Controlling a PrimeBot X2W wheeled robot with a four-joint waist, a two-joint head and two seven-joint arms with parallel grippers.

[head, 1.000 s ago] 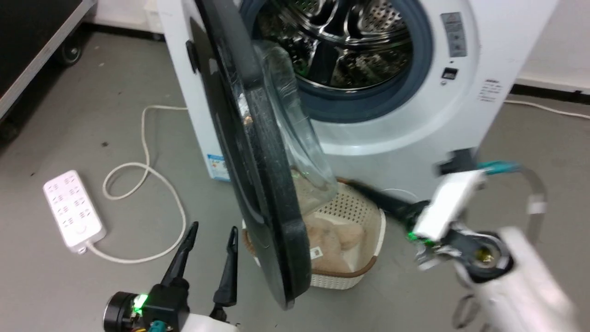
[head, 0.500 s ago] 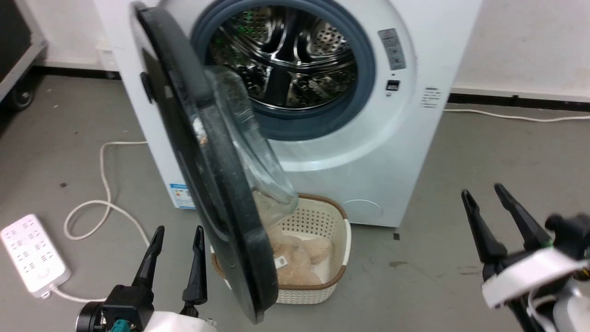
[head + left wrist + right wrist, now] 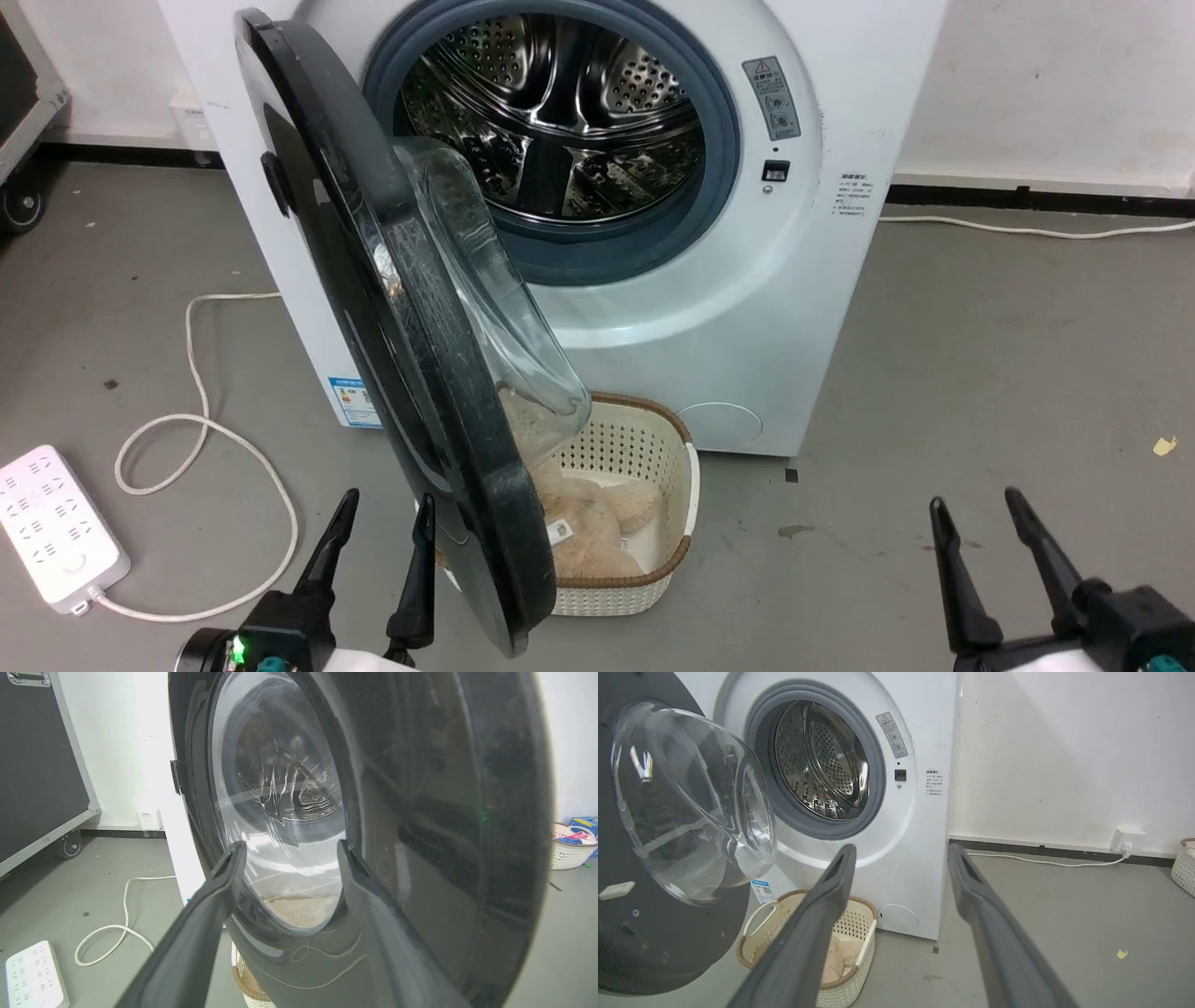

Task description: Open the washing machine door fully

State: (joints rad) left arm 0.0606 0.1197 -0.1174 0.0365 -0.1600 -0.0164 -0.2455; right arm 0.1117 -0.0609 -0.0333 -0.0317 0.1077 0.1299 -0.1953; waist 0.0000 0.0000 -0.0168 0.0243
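The washing machine door (image 3: 467, 448) stands swung out from the white washing machine (image 3: 747, 308), nearly edge-on in the head view, its clear glass bowl (image 3: 485, 308) facing the steel drum (image 3: 560, 121). My left gripper (image 3: 388, 499) is open just left of the door's lower rim, on its glossy outer side. In the left wrist view the door (image 3: 420, 812) looms close ahead of the open left gripper (image 3: 290, 843), apart from the fingers. My right gripper (image 3: 973, 499) is open at the lower right, well away from the machine. The right wrist view has the right gripper (image 3: 902, 847) facing the machine (image 3: 924, 858) and the door's inner side (image 3: 654, 933).
A cream perforated basket (image 3: 616, 588) holding a tan plush toy (image 3: 597, 523) sits on the floor under the door. A white power strip (image 3: 56, 527) and its looped cable (image 3: 196, 420) lie at the left. A black wheeled case (image 3: 37, 765) stands further left.
My right arm has drawn back from beside the door and basket to the lower right, fingers now pointing up. The head camera has shifted. The door's angle looks much the same.
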